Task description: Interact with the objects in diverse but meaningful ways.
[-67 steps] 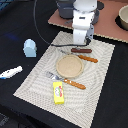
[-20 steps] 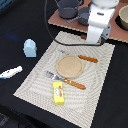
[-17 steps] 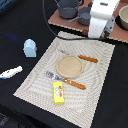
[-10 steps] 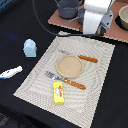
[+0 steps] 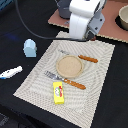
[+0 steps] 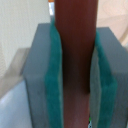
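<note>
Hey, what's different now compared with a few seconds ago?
The gripper has swung from over the placemat's far edge toward the exterior view's right; its fingers clamp the dark brown sausage. The plate, yellow box, blue block, fork and knife stayed put.

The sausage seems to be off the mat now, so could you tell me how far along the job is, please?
Done: the dark brown sausage is picked up, clamped between the gripper's green pads. In hand: the arm holds it above the placemat's far edge. Left: setting it down; the yellow box and pale blue block look untouched.
</note>
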Available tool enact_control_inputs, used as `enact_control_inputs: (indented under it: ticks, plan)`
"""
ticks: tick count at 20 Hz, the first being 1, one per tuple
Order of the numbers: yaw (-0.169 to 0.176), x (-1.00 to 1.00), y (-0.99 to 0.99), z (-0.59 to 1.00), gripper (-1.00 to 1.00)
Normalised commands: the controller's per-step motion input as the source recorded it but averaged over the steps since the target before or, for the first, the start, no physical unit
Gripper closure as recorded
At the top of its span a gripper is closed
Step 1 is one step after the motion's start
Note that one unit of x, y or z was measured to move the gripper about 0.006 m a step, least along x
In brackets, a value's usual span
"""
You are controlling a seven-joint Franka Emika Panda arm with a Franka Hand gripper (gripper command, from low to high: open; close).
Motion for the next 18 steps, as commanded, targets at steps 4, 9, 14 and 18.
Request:
enact_control_inputs:
  ticks: [4, 9, 14, 18]
  plan:
    - [-0.001, -0.61, -0.51, 0.00, 1.00]
    - [-0.002, -0.54, -0.54, 0.03, 1.00]
    - [-0.010, -0.48, -0.53, 0.03, 1.00]
    - [-0.015, -0.52, -0.54, 0.02, 1.00]
